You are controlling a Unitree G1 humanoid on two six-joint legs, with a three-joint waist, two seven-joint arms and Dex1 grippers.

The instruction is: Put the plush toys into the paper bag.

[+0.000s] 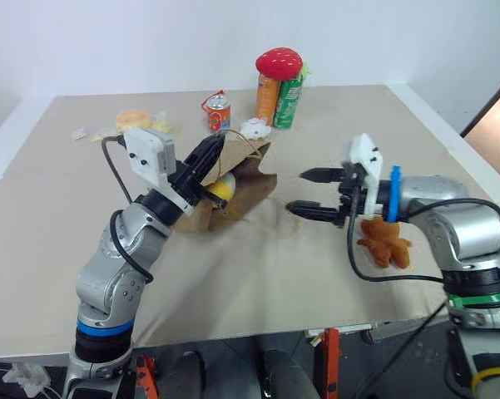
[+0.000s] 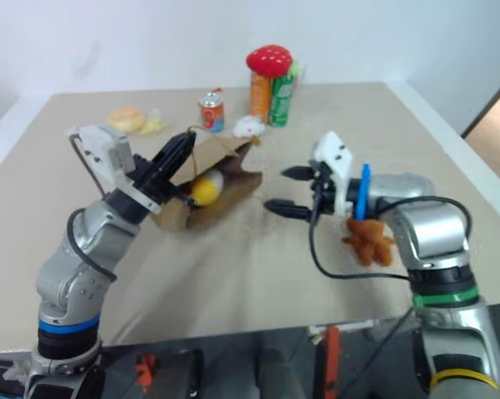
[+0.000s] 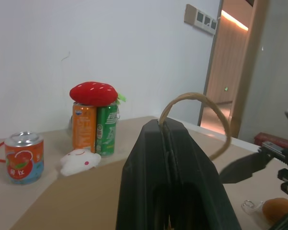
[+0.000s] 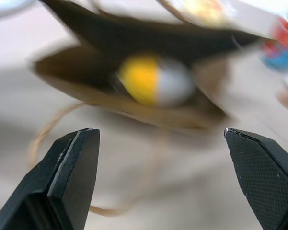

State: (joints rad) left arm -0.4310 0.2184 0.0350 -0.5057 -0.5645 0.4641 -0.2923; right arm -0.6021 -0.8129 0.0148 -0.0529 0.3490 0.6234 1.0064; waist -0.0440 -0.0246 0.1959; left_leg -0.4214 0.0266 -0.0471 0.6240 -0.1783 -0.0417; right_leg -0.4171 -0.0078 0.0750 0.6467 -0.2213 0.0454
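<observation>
Left eye view: cans (image 1: 278, 98) behind the paper bag (image 1: 237, 187); left tool (image 1: 210, 155) clenched on its handle (image 3: 196, 108), right tool (image 1: 314, 193) released.

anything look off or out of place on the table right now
Yes: the brown teddy bear lies on the table, apart from the paper bag, beneath the open right gripper. The yellow-and-white toy is already inside.

Matt kraft paper bag (image 1: 241, 187)
</observation>
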